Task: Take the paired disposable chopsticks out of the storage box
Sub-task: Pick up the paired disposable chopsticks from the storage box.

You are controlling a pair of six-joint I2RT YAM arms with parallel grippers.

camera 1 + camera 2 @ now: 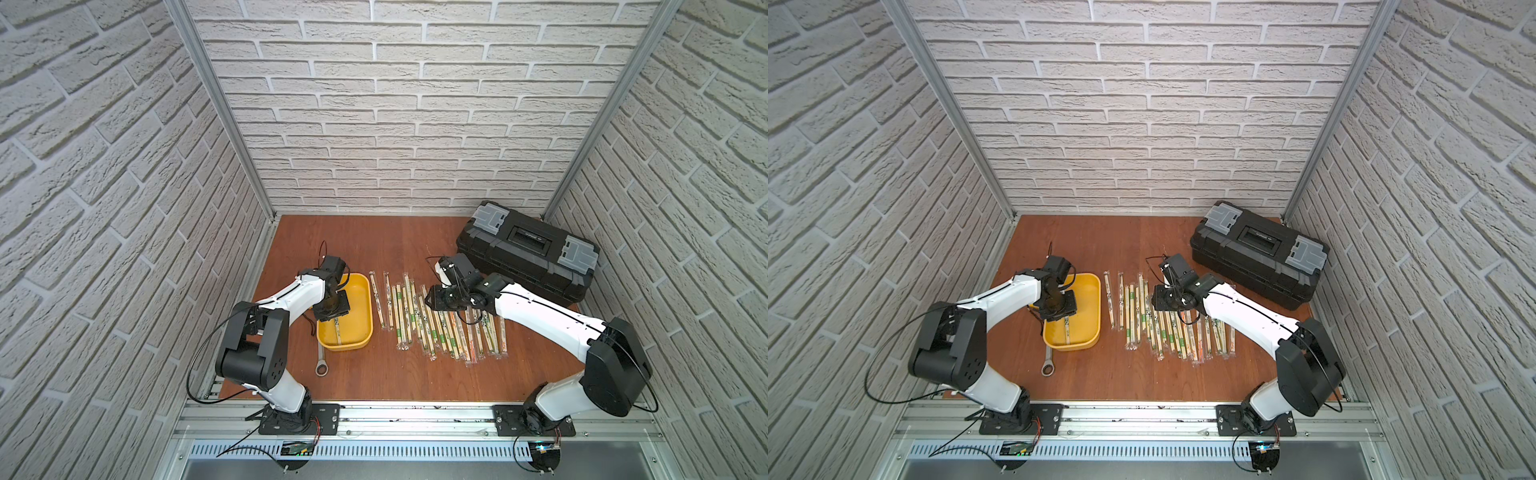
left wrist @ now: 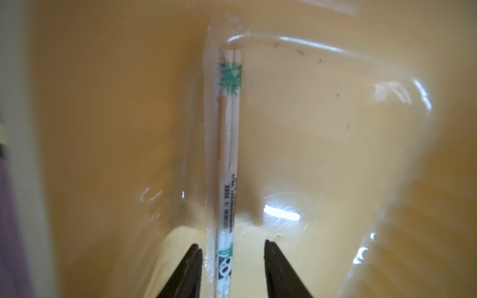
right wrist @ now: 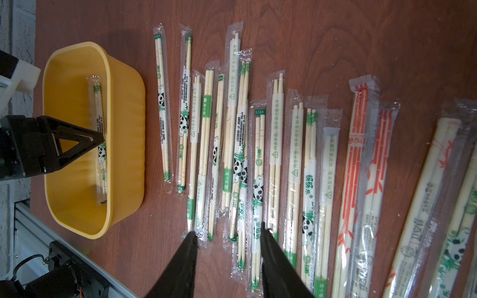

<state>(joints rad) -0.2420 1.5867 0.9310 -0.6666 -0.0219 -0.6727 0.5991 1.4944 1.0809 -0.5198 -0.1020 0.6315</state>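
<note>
Only the left wrist view showed the left claw [image 2: 231, 246] narrowly spread, astride one sleeved chopstick pair [image 2: 229, 129] without pinching it; in both top views the claw's body hid that. The pair lay flat in the yellow tray [image 1: 360, 291], lengthwise along its long side, panda print at the claw. The right claw [image 3: 227, 231] hung part-open, empty, above the other pairs [image 3: 240, 144] rowed on the worktop [image 3: 335, 38].

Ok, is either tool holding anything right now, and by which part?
Nothing is held. The left tool stands open astride the last chopstick pair in the yellow tray; the right tool is open and empty.
</note>
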